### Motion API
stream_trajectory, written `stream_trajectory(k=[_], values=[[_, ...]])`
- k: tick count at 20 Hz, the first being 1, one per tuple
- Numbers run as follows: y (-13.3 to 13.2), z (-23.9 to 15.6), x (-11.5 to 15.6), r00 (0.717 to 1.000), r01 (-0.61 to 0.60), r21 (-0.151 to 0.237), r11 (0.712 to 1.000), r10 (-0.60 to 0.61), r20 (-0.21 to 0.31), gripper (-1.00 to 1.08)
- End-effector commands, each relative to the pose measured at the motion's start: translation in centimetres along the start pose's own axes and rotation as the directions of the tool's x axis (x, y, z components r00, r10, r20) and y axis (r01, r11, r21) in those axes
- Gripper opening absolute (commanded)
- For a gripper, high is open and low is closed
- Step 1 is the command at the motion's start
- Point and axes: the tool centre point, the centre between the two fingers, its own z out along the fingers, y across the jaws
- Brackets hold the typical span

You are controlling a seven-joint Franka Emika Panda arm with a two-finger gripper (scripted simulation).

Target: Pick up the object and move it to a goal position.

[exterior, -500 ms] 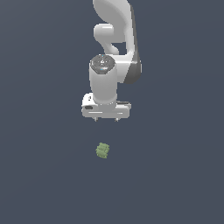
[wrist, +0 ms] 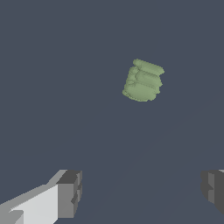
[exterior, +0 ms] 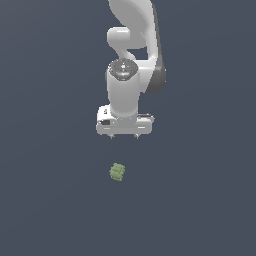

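The object (exterior: 117, 172) is a small olive-green ridged lump lying on the dark grey floor. It also shows in the wrist view (wrist: 143, 80). My white gripper (exterior: 124, 136) hangs above the floor, farther back in the exterior view than the object and a little toward that view's right. It is open and empty. In the wrist view my gripper (wrist: 142, 192) shows two grey fingertips (wrist: 70, 193) set far apart, with the object well clear of them.
The white arm (exterior: 132, 45) rises behind the gripper. The dark grey floor (exterior: 50, 200) spreads flat all around. No goal marker shows.
The gripper has moved slightly to the right in the exterior view. The object has not moved.
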Motion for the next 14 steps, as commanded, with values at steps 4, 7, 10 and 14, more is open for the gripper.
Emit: stream_trajectory(k=[4,7,10,14], values=[[-0.2,-0.2,0.0,1.0,0.012,-0.002,1.0,-0.012,-0.003,1.0],[-0.1,0.0,0.4,1.0,0.001,-0.001,1.0,-0.001,-0.003,1.0],[0.1,0.3,1.0,1.0,-0.017,0.0,1.0,0.017,-0.004,1.0],[0.6,1.0,2.2,0.998,-0.055,0.002,0.998,0.055,-0.005,1.0]])
